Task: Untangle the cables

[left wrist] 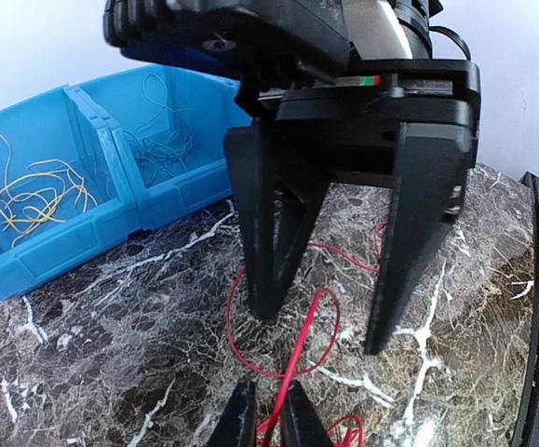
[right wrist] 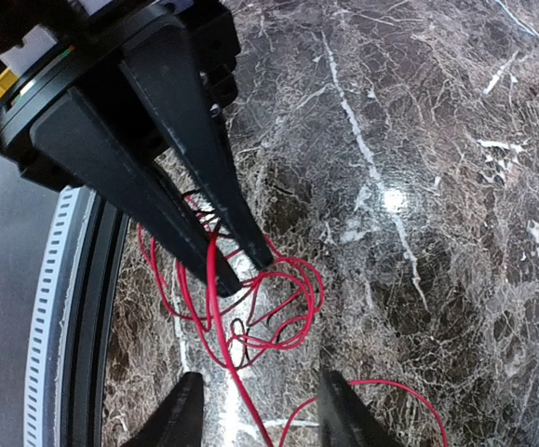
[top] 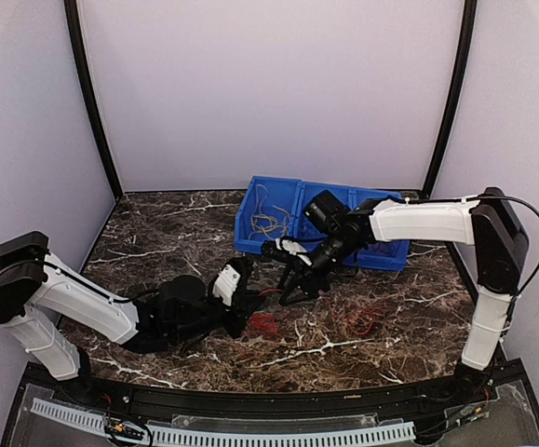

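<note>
Separation of the red cables [right wrist: 260,321], tangled on the counter [top: 185,223] near its middle, is in hand: left pincer [left wrist: 269,419] sits part open around one strand, right pincer [left wrist: 323,326] is closing on it. Next, probably, left closes too and draws away.

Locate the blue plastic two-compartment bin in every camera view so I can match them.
Top external: blue plastic bin at the table's far side, centre-right.
Left wrist: upper left, yellow wires lying inside it.
Right wrist: not in it.
Shared landmark: thin red wires on the dark marble tabletop, seen in all three.
</note>
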Controlling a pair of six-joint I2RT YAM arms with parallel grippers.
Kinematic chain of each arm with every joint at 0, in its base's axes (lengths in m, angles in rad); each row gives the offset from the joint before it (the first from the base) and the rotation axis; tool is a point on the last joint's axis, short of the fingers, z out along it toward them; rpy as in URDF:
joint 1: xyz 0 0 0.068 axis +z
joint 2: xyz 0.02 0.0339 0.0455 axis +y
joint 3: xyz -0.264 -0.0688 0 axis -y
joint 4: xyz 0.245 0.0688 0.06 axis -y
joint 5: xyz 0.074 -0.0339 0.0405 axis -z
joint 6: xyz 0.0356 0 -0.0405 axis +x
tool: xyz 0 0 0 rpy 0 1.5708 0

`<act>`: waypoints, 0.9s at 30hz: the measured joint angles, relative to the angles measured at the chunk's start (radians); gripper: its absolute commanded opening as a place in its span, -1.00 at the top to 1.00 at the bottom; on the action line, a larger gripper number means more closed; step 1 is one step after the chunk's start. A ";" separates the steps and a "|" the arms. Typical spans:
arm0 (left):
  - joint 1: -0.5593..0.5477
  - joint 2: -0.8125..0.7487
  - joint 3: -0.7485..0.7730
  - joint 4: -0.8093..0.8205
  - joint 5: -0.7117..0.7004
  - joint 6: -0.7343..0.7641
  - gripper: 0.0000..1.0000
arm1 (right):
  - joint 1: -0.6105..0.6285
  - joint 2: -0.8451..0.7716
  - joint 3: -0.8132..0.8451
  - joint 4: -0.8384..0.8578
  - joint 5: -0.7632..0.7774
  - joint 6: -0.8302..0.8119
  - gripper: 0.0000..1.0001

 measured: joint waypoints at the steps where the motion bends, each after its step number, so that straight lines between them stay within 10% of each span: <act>1: 0.000 0.000 0.000 0.000 0.000 0.000 0.78 | 0.001 0.009 0.009 -0.006 -0.002 -0.001 1.00; 10: -0.003 0.020 -0.006 0.028 -0.009 -0.004 0.51 | 0.003 0.007 0.142 -0.122 -0.047 -0.036 1.00; 22: -0.004 0.200 -0.077 0.243 -0.001 0.048 0.93 | 0.003 -0.206 0.287 -0.243 -0.129 -0.087 1.00; 27: -0.004 0.201 -0.078 0.291 -0.007 0.057 0.48 | -0.004 -0.210 0.287 -0.266 -0.123 -0.098 1.00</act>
